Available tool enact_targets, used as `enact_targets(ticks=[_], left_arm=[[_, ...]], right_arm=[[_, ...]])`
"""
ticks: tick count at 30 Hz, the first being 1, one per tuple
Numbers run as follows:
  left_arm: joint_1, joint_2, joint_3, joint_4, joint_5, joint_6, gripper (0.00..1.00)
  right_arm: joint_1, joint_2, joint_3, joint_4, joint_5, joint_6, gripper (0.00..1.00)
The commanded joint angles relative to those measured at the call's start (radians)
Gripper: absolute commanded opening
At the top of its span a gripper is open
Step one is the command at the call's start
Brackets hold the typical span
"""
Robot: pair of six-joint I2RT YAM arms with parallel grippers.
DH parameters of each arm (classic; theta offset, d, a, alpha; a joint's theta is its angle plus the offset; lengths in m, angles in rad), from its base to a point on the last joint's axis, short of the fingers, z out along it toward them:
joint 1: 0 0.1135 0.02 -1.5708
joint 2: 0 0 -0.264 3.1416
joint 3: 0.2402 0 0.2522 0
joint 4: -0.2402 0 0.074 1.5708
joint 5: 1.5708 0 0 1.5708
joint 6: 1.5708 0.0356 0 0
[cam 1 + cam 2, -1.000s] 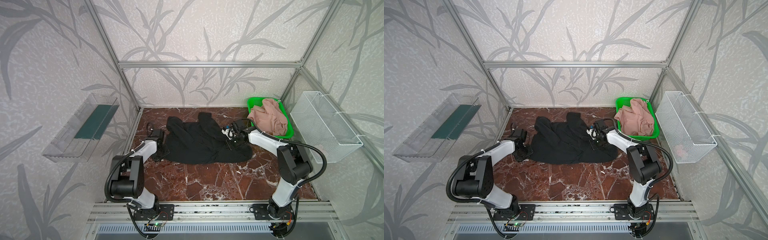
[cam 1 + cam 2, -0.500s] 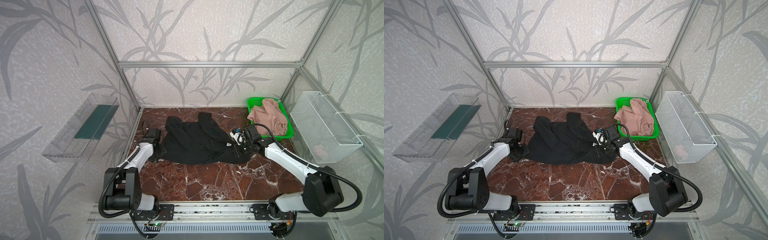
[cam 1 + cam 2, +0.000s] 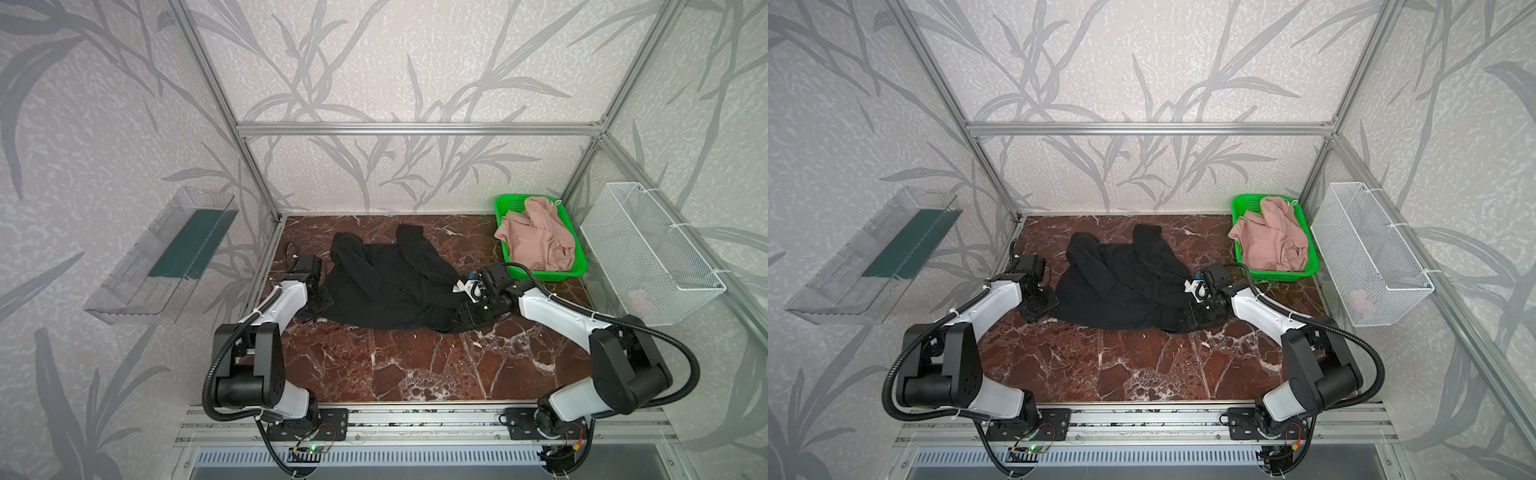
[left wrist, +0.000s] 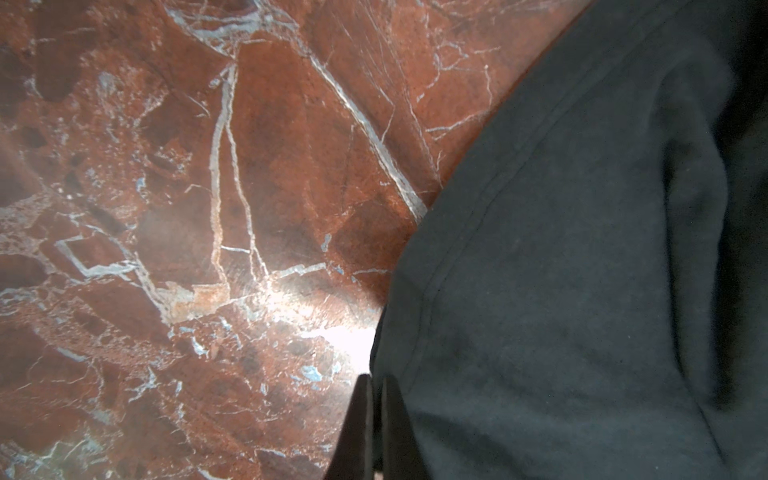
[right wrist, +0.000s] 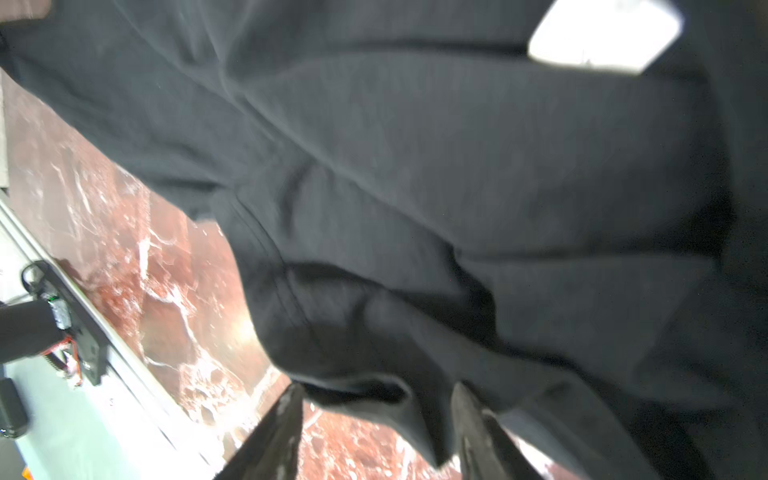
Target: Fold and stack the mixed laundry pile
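The black T-shirt (image 3: 386,286) lies bunched up in the middle of the tabletop (image 3: 415,365). It is longer from side to side than from front to back, so its two ends point at the two arms.

The left gripper (image 4: 376,399) sits at the left end, right at the hem. Its fingers are pressed together. I cannot tell if any cloth is caught between them.

The right gripper (image 5: 378,411) is at the other end, low by the front corner. Its fingers are spread apart, and a loose fold of the shirt sits just in front of the gap. Nothing is pinched there yet. The rest of the shirt runs away from this gripper toward the left arm.

I think the right gripper must push in a little and close on that fold, so both ends can be pulled flat.

The pink shorts (image 3: 536,237) wait in the green basket (image 3: 540,274), at the back on the right.
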Motion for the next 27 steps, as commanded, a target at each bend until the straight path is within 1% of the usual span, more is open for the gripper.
enact_targets(ticks=[1, 5, 8, 14, 17, 21, 27], left_arm=[[0.007, 0.000, 0.027, -0.005, -0.013, 0.001, 0.00], [0.007, 0.005, 0.028, -0.003, -0.012, 0.007, 0.00], [0.009, 0.017, 0.035, -0.002, -0.006, 0.010, 0.00], [0.009, 0.027, 0.042, 0.004, 0.006, 0.009, 0.00], [0.009, 0.027, 0.048, 0.001, 0.009, 0.011, 0.00], [0.009, 0.028, 0.057, -0.002, 0.009, 0.014, 0.00], [0.009, 0.043, 0.070, -0.005, 0.017, 0.020, 0.00]], right_arm=[[-0.001, 0.016, 0.027, -0.037, -0.014, -0.007, 0.60], [-0.001, -0.007, 0.006, -0.036, -0.003, -0.035, 0.60], [0.000, -0.006, -0.001, -0.031, -0.030, -0.070, 0.60], [0.000, 0.074, 0.009, -0.002, -0.041, -0.070, 0.60], [0.001, 0.099, 0.004, -0.001, -0.072, -0.070, 0.60], [0.001, 0.093, -0.029, 0.019, -0.113, -0.058, 0.60], [0.001, 0.096, -0.076, 0.087, -0.178, -0.027, 0.63]])
